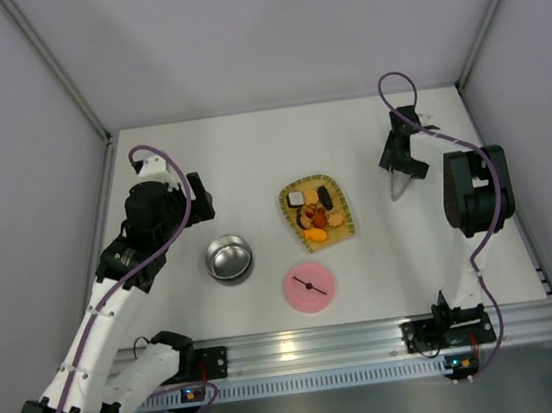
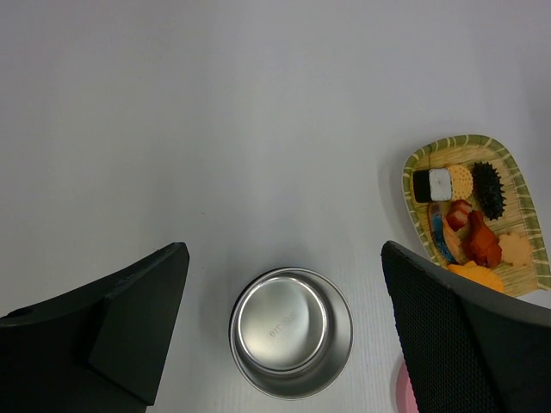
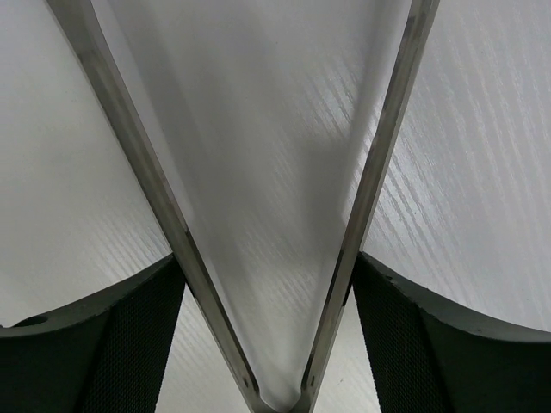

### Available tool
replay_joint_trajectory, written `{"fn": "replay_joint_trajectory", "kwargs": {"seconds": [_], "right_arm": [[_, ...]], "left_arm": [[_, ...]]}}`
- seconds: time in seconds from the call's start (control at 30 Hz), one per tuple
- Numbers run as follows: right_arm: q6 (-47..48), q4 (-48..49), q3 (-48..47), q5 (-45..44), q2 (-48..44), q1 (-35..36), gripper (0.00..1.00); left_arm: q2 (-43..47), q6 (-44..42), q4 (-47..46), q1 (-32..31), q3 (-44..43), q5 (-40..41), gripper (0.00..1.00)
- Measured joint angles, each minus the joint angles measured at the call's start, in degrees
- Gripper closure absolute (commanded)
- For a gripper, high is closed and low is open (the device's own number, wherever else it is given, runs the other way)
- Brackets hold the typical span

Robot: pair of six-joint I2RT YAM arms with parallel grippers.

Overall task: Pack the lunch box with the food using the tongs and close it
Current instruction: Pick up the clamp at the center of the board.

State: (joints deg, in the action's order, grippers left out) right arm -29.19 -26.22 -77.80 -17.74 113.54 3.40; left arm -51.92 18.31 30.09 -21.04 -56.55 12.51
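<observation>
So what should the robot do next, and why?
Probably carry the tongs, held in the right hand, left toward the food on the yellow tray: the steel lunch box is empty, and the tongs' tips hang well away from the food.

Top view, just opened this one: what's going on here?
The right end effector grips the slim pale tongs, its fingers against both arms, off to the right of the yellow woven tray. The small toy food pieces all sit on that tray. The left end effector hangs open near the round shiny steel lunch box, which is empty. The flat pink round lid with a black bar handle lies on the table nearby. Nothing is packed yet.
</observation>
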Motion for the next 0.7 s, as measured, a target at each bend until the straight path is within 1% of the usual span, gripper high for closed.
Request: {"fn": "replay_joint_trajectory", "kwargs": {"seconds": [0.1,0.23,0.33,0.4,0.43,0.5,0.7], "right_arm": [[0.0,0.1,0.0,0.7,0.1,-0.2,0.3],[0.1,0.0,-0.2,1.2,0.2,-0.3,0.28],[0.2,0.1,-0.2,1.2,0.2,-0.4,0.3],[0.3,0.1,-0.2,1.3,0.2,-0.4,0.33],[0.4,0.1,-0.2,1.3,0.2,-0.4,0.37],[0.6,0.2,-0.2,1.4,0.2,-0.5,0.39],[0.7,0.9,0.6,1.4,-0.2,-0.5,0.4]], "left_arm": [[0.0,0.0,0.0,0.0,0.0,0.2,0.01],[-0.1,0.0,0.1,0.0,0.0,0.2,0.01],[-0.2,0.0,0.1,0.0,0.0,0.2,0.01],[-0.2,0.0,0.1,0.0,0.0,0.2,0.02],[-0.2,0.0,0.2,0.0,0.0,0.2,0.01],[-0.2,0.0,0.2,0.0,0.0,0.2,0.01],[-0.2,0.0,0.2,0.0,0.0,0.2,0.01]]}}
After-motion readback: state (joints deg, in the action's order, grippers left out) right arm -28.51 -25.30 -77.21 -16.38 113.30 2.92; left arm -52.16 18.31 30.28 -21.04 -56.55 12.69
